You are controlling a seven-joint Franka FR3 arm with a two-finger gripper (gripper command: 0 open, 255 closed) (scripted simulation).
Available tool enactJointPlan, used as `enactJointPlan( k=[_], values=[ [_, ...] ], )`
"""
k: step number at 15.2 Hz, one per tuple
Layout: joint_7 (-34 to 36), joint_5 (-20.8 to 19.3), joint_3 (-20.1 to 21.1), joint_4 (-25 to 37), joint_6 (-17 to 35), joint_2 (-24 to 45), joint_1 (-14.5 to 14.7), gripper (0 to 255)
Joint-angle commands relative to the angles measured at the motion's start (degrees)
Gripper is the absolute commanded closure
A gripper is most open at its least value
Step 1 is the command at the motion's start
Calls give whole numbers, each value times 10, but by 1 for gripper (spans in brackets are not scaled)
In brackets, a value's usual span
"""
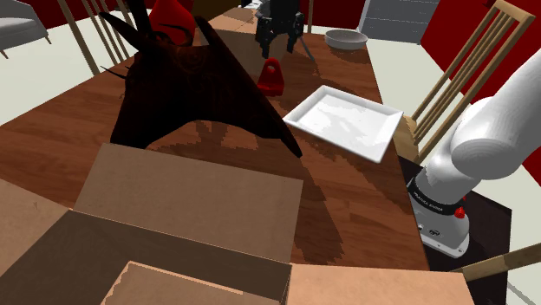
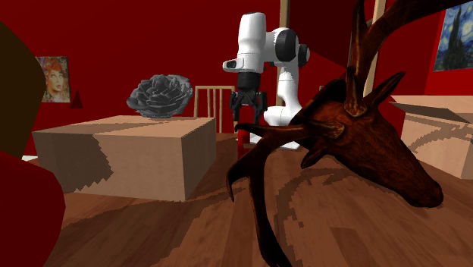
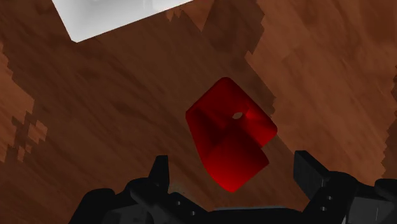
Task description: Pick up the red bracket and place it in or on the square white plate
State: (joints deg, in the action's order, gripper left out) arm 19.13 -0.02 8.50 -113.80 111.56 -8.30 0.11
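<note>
One red bracket point(image 1: 272, 76), one plate point(image 1: 345, 121), one bowl point(image 1: 345, 38)

A small glossy red bracket point(image 3: 230, 133) shows deep crimson against the brown wood-grain tabletop point(image 1: 347, 199), which is blotched with darker shadow. The square white plate point(image 1: 347, 121) is plain, like the round white bowl point(image 1: 345, 39). An all-black gripper point(image 1: 279, 42) caps the white arm point(image 2: 254, 38). The carved antlered deer head point(image 2: 364, 136) is dark reddish brown, the cardboard boxes point(image 1: 191, 199) tan, the walls point(image 2: 114, 45) red.
</note>
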Motion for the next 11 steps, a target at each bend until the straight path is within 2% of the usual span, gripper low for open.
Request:
enactJointPlan(
  k=[1,7,11],
  values=[
    [8,0,3,7,16,22,1,0],
    [10,-2,3,-25,60,35,1,0],
    [10,-2,3,-27,65,36,1,0]
  ],
)
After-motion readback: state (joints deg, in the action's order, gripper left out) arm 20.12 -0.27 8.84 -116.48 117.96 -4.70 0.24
